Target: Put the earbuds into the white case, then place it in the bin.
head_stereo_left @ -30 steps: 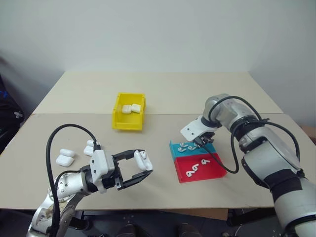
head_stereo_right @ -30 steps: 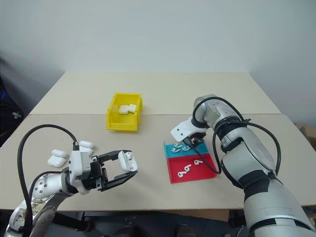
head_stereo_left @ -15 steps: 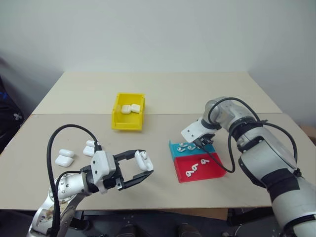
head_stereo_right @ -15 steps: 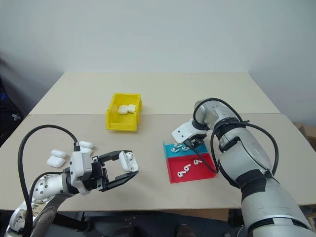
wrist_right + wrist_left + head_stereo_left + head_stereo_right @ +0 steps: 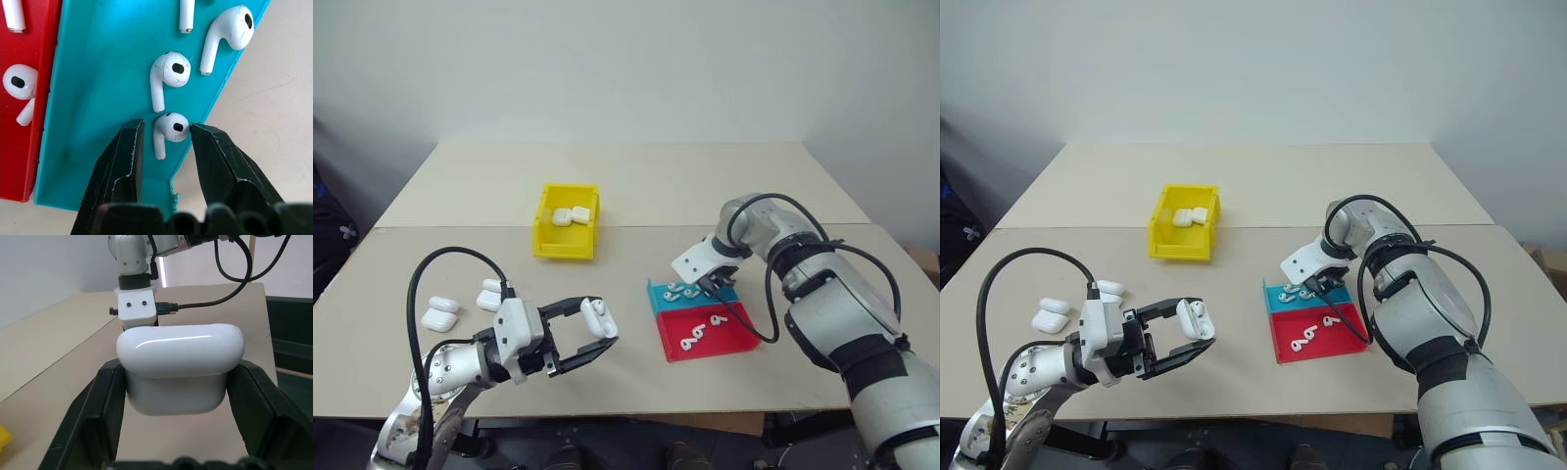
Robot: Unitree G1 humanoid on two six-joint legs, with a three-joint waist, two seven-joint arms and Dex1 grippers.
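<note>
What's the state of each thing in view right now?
left tool: shut on the white case
white case: lid open, held above table
right tool: open, straddling one earbud
earbud: lying in teal tray, not gripped
yellow bin: holds two cases
red tray: holds earbuds
spare cases: open, on table

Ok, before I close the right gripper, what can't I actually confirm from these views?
- Right wrist view: whether the fingers touch the earbud between them; narrow gaps show.
- Left wrist view: whether the white case holds an earbud; inside hidden.
- Head views: earbuds under the right gripper; hidden.
</note>
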